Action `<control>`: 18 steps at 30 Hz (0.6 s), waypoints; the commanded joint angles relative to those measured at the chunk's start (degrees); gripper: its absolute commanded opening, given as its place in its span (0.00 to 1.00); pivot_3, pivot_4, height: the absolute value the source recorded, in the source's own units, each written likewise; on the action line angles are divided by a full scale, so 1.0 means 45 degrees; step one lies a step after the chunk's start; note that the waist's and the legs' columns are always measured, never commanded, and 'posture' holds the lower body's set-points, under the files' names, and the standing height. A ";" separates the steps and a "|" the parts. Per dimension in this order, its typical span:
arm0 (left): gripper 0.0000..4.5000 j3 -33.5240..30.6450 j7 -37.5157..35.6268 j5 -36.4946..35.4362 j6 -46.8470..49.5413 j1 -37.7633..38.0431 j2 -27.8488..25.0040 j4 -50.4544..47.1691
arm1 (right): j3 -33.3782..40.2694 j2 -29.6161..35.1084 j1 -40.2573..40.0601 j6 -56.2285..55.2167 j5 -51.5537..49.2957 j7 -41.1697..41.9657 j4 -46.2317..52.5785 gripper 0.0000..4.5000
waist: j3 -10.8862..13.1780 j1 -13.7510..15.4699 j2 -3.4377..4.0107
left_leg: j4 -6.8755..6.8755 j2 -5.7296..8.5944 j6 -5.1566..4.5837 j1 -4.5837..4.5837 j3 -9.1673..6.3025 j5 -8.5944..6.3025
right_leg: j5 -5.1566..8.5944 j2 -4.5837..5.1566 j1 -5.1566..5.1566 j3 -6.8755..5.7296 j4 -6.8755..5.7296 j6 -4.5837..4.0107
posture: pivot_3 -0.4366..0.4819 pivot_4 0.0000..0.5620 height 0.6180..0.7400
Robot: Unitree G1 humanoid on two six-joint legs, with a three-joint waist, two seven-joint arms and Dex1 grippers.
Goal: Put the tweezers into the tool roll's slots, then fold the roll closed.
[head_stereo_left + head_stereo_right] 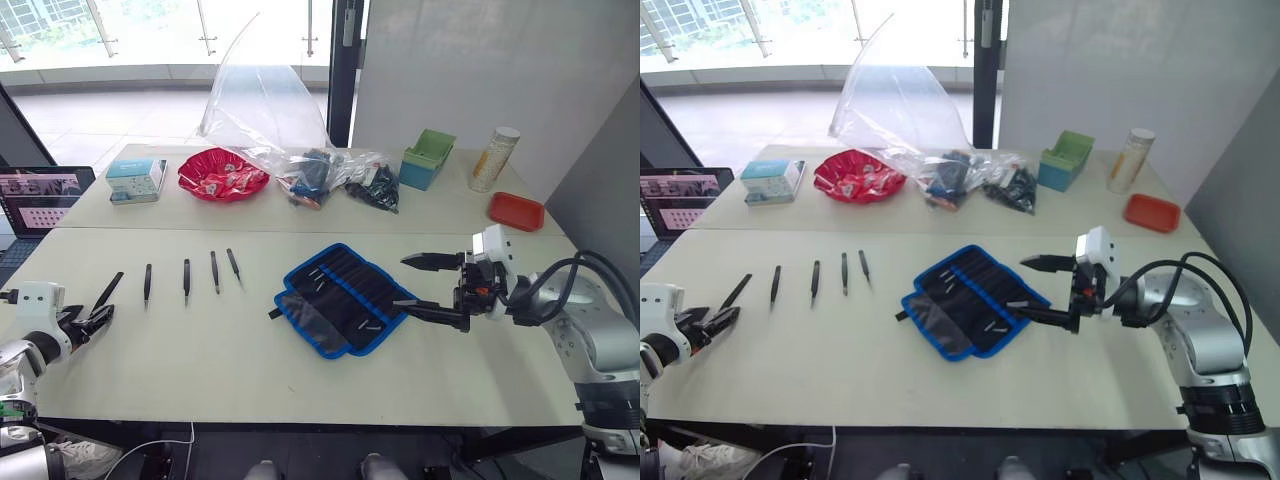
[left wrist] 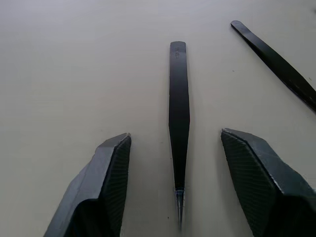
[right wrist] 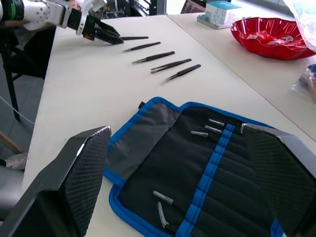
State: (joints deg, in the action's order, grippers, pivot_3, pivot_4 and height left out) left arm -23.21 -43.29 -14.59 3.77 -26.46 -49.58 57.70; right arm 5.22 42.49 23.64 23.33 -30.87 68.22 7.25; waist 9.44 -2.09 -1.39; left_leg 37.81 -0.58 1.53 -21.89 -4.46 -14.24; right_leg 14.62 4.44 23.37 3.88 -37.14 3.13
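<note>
Several slim black tweezers [image 1: 186, 279] lie in a row on the pale table, left of the tool roll [image 1: 345, 298]. The roll lies open, blue-edged, its black inner face with narrow slots [image 3: 237, 173] turned up. My left gripper [image 1: 97, 320] is open at the row's left end. The pointed tip of the leftmost tweezers [image 2: 178, 123] lies between its fingers [image 2: 111, 163], untouched. My right gripper [image 1: 412, 283] is open and hovers at the roll's right edge, one finger above the other. A few small silver pieces [image 3: 163, 197] sit on the roll's inner face.
Along the back of the table stand a laptop [image 1: 40, 198], a small box [image 1: 135, 180], a red bowl [image 1: 222, 173], a clear plastic bag [image 1: 265, 110] with dark items, a green bin [image 1: 427, 158], a tall jar [image 1: 494, 158] and a red tray [image 1: 516, 211].
</note>
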 commanded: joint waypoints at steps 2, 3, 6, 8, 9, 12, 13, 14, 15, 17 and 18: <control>0.31 0.0375 -0.0503 0.0331 -0.0335 -0.0281 -0.0216 0.0924 | 0.0495 0.0099 -0.0086 -0.0134 -0.0062 -0.0528 0.0537 1.00 | -0.0002 -0.0009 0.0003 | 0.0000 0.0000 0.0000 0.0001 -0.0001 0.0000 | 0.0000 0.0000 0.0000 0.0000 -0.0003 0.0000 | 0.48 0.27 0.99; 0.24 0.0353 -0.0550 0.0326 -0.0419 -0.0308 -0.0251 0.1027 | 0.0522 0.0116 -0.0136 -0.0092 -0.0092 -0.0603 0.0609 1.00 | -0.0001 -0.0008 0.0003 | 0.0000 0.0000 0.0000 0.0002 -0.0001 0.0000 | 0.0000 0.0000 0.0000 0.0000 -0.0003 0.0000 | 0.48 0.27 0.99; 0.01 0.0236 -0.0634 0.0278 -0.0655 -0.0378 -0.0374 0.1255 | 0.0549 0.0188 -0.0263 0.0006 -0.0155 -0.0769 0.0801 1.00 | -0.0002 -0.0004 0.0003 | 0.0000 -0.0001 0.0000 0.0001 -0.0001 0.0000 | 0.0000 0.0000 0.0000 0.0000 -0.0003 0.0000 | 0.48 0.27 0.99; 0.00 -0.0087 -0.0866 -0.0046 -0.0910 -0.0435 -0.0444 0.1129 | 0.0623 0.0187 -0.0379 0.0135 -0.0204 -0.0980 0.0960 1.00 | -0.0001 -0.0011 0.0002 | 0.0000 0.0000 0.0000 0.0000 -0.0001 0.0000 | 0.0000 0.0001 0.0000 0.0000 -0.0003 0.0000 | 0.48 0.27 0.99; 0.00 -0.0243 -0.0984 -0.0205 -0.1020 -0.0463 -0.0453 0.1052 | 0.0644 0.0188 -0.0423 0.0181 -0.0216 -0.1062 0.1018 1.00 | -0.0001 -0.0013 0.0002 | 0.0000 -0.0001 0.0000 0.0000 -0.0002 0.0000 | 0.0000 0.0000 0.0000 0.0000 -0.0004 0.0000 | 0.48 0.27 0.99; 0.00 -0.0945 -0.2206 -0.1428 -0.0423 -0.0587 -0.0289 -0.0233 | 0.0594 0.0163 -0.0595 0.0534 -0.0047 -0.1651 0.1087 1.00 | 0.0003 -0.0026 -0.0007 | 0.0003 -0.0007 0.0000 -0.0019 -0.0005 0.0000 | 0.0000 -0.0006 0.0013 -0.0001 -0.0005 0.0000 | 0.48 0.27 0.99; 0.00 -0.1005 -0.2517 -0.1677 -0.0249 -0.0536 -0.0234 -0.0784 | 0.0561 0.0125 -0.0641 0.0583 0.0056 -0.1836 0.1068 1.00 | 0.0005 -0.0019 -0.0011 | 0.0004 -0.0007 0.0000 -0.0024 -0.0006 0.0000 | 0.0000 -0.0007 0.0018 -0.0002 -0.0006 0.0000 | 0.48 0.27 0.99; 0.00 -0.0958 -0.2685 -0.1952 0.0139 -0.0481 -0.0115 -0.1834 | 0.0510 -0.0080 -0.0607 0.0804 0.0079 -0.2218 0.0911 1.00 | 0.0008 -0.0002 -0.0021 | 0.0006 -0.0007 0.0000 -0.0033 -0.0009 0.0000 | 0.0000 -0.0007 0.0024 -0.0003 -0.0010 0.0000 | 0.48 0.27 0.99; 0.00 -0.0802 -0.2782 -0.2217 0.0659 -0.0399 0.0021 -0.3136 | 0.0372 -0.0339 -0.0523 0.0891 0.0155 -0.2558 0.0703 1.00 | 0.0006 0.0004 -0.0027 | 0.0008 -0.0007 0.0000 -0.0040 -0.0012 0.0000 | -0.0001 -0.0006 0.0029 -0.0003 -0.0012 -0.0001 | 0.48 0.27 0.99; 0.00 -0.0434 -0.2896 -0.2768 0.1954 -0.0228 0.0311 -0.5414 | 0.0107 -0.0762 -0.0334 0.1040 0.0342 -0.3155 0.0337 1.00 | 0.0004 0.0010 -0.0038 | 0.0012 -0.0007 0.0000 -0.0044 -0.0015 0.0000 | -0.0001 -0.0004 0.0029 -0.0004 -0.0013 0.0000 | 0.48 0.27 0.99; 0.00 -0.0355 -0.2990 -0.3227 0.2715 -0.0179 0.0472 -0.6381 | -0.0036 -0.1028 -0.0184 0.0829 0.0675 -0.3532 0.0036 0.94 | 0.0005 0.0006 -0.0037 | 0.0012 -0.0007 0.0000 -0.0044 -0.0015 0.0000 | -0.0002 -0.0002 0.0028 -0.0003 -0.0012 0.0000 | 0.48 0.27 0.99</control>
State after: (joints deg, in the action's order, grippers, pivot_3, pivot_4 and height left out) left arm -25.37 -55.64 -25.62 11.61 -27.09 -47.64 36.60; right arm 4.97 38.49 21.69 27.78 -29.14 54.78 8.09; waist 9.46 -2.07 -1.56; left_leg 37.86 -0.60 1.53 -22.09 -4.52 -14.24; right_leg 14.61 4.44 23.49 3.88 -37.20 3.13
